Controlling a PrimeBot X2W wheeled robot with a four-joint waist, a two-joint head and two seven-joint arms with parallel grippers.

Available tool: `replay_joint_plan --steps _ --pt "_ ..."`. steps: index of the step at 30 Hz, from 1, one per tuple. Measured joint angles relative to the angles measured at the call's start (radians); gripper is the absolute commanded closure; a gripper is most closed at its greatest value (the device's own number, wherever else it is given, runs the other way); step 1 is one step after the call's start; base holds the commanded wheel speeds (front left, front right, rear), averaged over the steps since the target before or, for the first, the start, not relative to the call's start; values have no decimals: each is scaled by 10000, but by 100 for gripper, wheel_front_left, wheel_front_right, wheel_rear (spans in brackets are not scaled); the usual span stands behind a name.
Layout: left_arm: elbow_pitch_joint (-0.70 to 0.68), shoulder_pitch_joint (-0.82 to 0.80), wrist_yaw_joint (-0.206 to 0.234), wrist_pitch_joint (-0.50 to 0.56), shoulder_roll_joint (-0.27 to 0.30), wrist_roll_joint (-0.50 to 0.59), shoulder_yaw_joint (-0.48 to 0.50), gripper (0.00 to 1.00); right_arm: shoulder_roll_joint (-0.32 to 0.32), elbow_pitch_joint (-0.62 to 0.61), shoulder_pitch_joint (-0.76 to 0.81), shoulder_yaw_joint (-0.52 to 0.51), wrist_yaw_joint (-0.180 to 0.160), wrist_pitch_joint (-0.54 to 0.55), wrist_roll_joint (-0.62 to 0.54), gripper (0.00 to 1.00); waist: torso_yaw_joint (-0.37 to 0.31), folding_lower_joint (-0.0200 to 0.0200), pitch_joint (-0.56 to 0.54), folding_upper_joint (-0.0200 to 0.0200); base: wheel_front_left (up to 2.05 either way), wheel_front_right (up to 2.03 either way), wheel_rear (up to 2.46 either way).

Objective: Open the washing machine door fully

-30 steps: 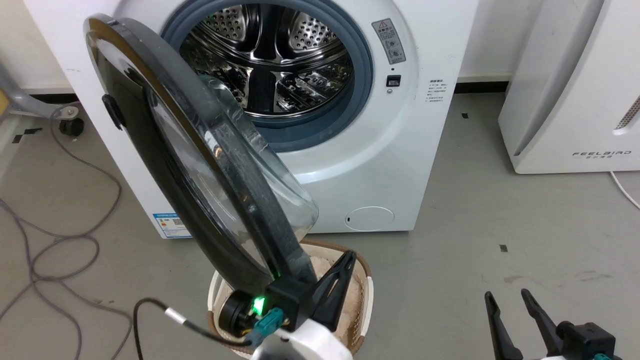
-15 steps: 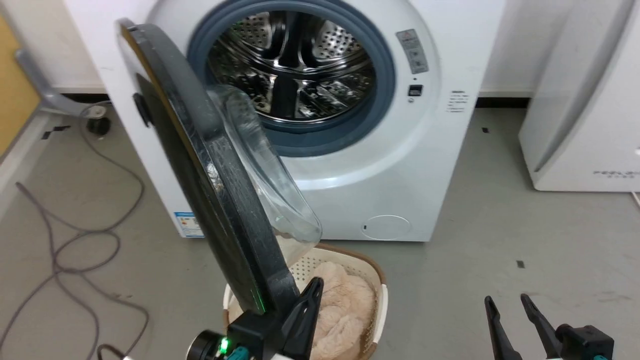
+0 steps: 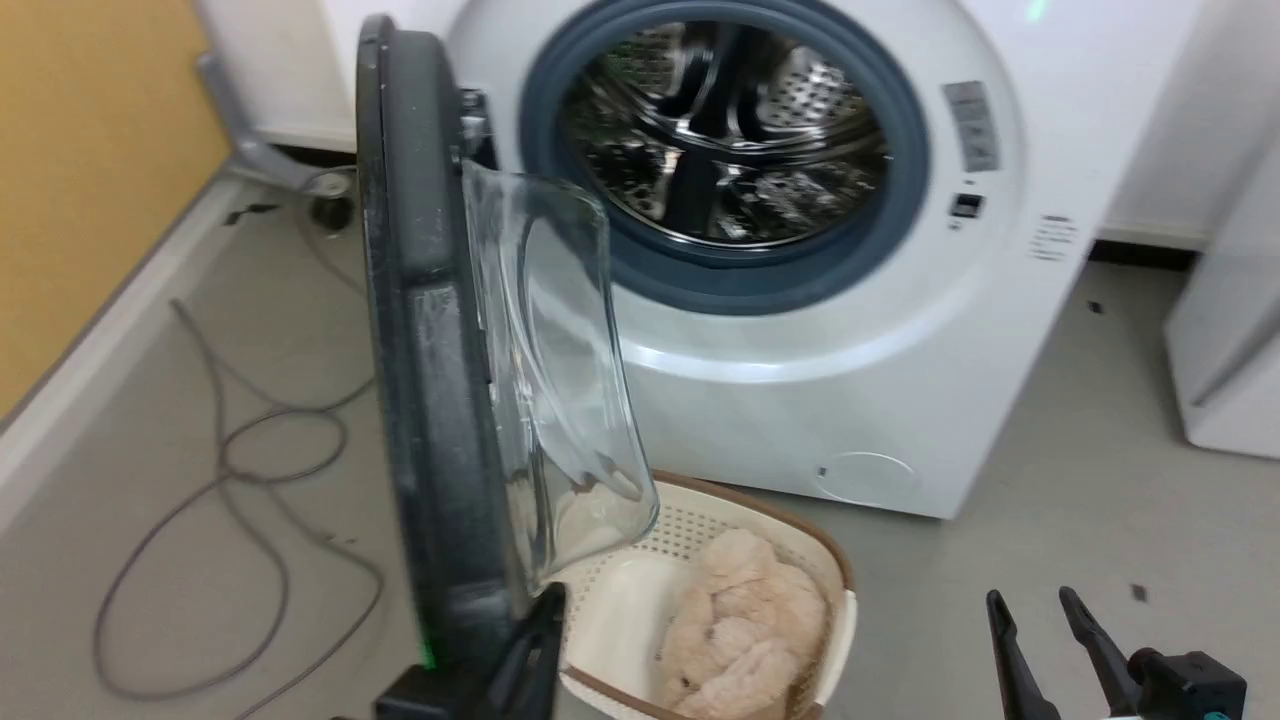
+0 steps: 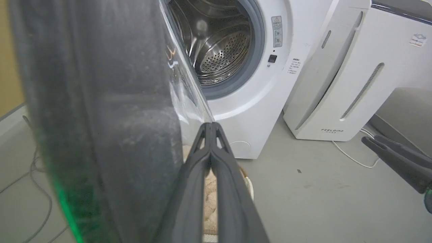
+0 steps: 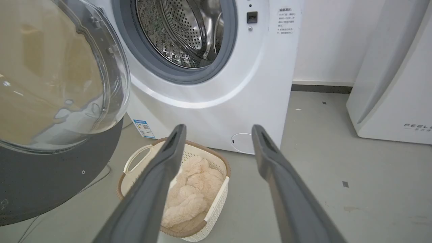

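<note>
Head camera has turned since a second ago: the whole scene sits further right and a yellow wall (image 3: 90, 180) now fills the upper left. That shift is the camera's.

- The washing machine door (image 3: 430, 350) has swung wider against the washing machine (image 3: 900, 380). Before, its glossy black face showed at a slant; now it shows edge-on, dark-grey back toward the drum (image 3: 730, 140), standing about square to the machine front, hinged on the machine's left side.
- Mouth and grey gasket (image 3: 700, 285) fully uncovered.
- Left hand (image 4: 210, 126): fingers pressed together, nothing between them, lying just beside the door's lower inner rim and the glass bowl (image 3: 550, 350). Actual contact cannot be told. It sits lower in the head view than before.
- Right hand (image 3: 1031, 595): fingers spread wide, empty, same lower-right spot as before, well apart from the door.

Edges and room:
- The door's lower rim and bowl overhang the near left rim of the laundry basket (image 3: 800, 520), which holds a fluffy beige cloth (image 3: 745, 610).
- Behind the door: bare floor with a looped cable (image 3: 240, 450), then the skirting and yellow wall.
- Right of the basket: bare grey floor up to the white FEELBIRD appliance (image 4: 337, 84).
</note>
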Motion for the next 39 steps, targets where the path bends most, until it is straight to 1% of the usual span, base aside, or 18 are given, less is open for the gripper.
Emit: replay_joint_plan --steps 7,12,18,23,25,28,31,33,37,39 --pt "-178 345 418 -359 316 10 658 100 0 -59 1 6 0 8 -2 0 663 0 -5 0 0 0 0" --pt "-54 431 506 -667 566 -109 1262 100 0 -71 -1 13 0 12 -2 0 842 0 51 0 0 0 0" --pt "709 326 531 -1214 997 -614 2395 100 0 -94 -3 27 0 77 -13 0 817 0 75 0 0 0 0" --pt "1923 -66 470 -1841 1394 -1141 3428 100 0 -127 -3 38 0 88 -58 0 699 0 71 0 0 0 0" --pt "2447 -240 382 -2100 1580 -1313 3824 100 0 -142 -2 12 0 88 -58 0 671 -1 73 0 0 0 0" --pt "3329 -621 130 -2399 1852 -1601 4291 100 0 -151 -2 15 0 88 -58 0 631 0 93 0 0 0 0" --pt "4236 -1075 -65 -2617 2092 -1699 4631 100 0 -155 -3 -4 0 88 -58 0 605 0 134 0 0 0 0" --pt "4880 -1399 -282 -2734 2245 -1772 4836 100 0 -157 -4 -6 0 88 -58 0 588 0 164 0 0 0 0" --pt "5975 -1956 -562 -2840 2412 -1766 5196 100 0 -157 -5 13 0 90 -58 0 518 0 190 0 0 0 0" --pt "6220 -2060 -577 -2863 2399 -1730 5315 100 0 -157 -6 27 0 94 -58 0 461 0 191 0 0 0 0"
